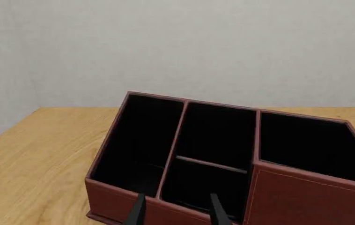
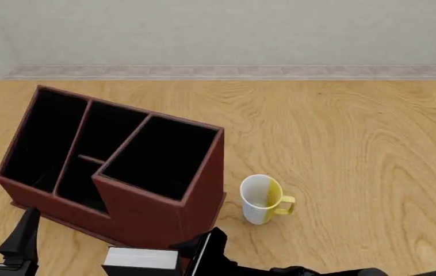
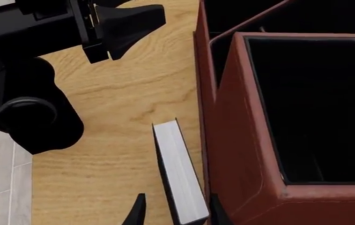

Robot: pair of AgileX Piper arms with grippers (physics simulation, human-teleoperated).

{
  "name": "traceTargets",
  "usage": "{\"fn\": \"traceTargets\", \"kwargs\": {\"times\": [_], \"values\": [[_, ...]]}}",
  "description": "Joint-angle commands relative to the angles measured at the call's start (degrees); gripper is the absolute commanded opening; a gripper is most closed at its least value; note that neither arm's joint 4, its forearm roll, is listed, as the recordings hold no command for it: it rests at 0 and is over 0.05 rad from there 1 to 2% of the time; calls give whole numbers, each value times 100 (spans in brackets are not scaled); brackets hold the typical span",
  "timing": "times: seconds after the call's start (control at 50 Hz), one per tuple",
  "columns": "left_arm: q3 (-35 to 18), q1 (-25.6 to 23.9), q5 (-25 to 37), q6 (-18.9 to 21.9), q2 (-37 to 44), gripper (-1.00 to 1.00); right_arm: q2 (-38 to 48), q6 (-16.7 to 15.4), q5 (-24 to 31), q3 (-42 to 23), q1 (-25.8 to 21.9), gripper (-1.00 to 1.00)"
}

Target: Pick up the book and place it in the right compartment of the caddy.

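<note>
In the left wrist view, you look down your left gripper (image 1: 177, 211) at the caddy (image 1: 184, 187) on the table (image 1: 33, 159). Both finger tips show with a clear gap between them and nothing inside, so that gripper is parted and empty. The book does not appear here at all.

In the front view, the book (image 2: 141, 259) sits at the near edge of the picture, page edges up, just in front of the caddy's near wall. Your right gripper (image 2: 195, 256) is at the book's right side; only one dark finger shows plainly, so this view alone cannot tell you whether it grips. The right compartment (image 2: 160, 158) lies up and away from the book, and its opening is angled across the table. A mug (image 2: 263, 198) stands right of the caddy, apart from it.

The right wrist view shows what the others hide: the book stands between your right gripper's two finger tips, which are still open around it, its long axis running away along the fingers. The caddy's outer wall is just beside it. The right arm does not yet hold the book; the next move likely turns on gripping it before lifting it over that wall.
</note>
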State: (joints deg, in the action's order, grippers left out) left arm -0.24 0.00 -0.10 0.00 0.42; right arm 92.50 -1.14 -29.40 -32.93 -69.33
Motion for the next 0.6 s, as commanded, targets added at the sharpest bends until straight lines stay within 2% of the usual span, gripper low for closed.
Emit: {"fn": "traceTargets", "kwargs": {"times": [0.02,0.06,0.6], "values": [[0,0,0,0,0,100,-84,-3,-41,37,-68,-100],[0,0,0,0,0,100,-65,-90,-22,29,-47,-100],[0,0,0,0,0,100,-974,-38,401,134,-311,-100]]}}
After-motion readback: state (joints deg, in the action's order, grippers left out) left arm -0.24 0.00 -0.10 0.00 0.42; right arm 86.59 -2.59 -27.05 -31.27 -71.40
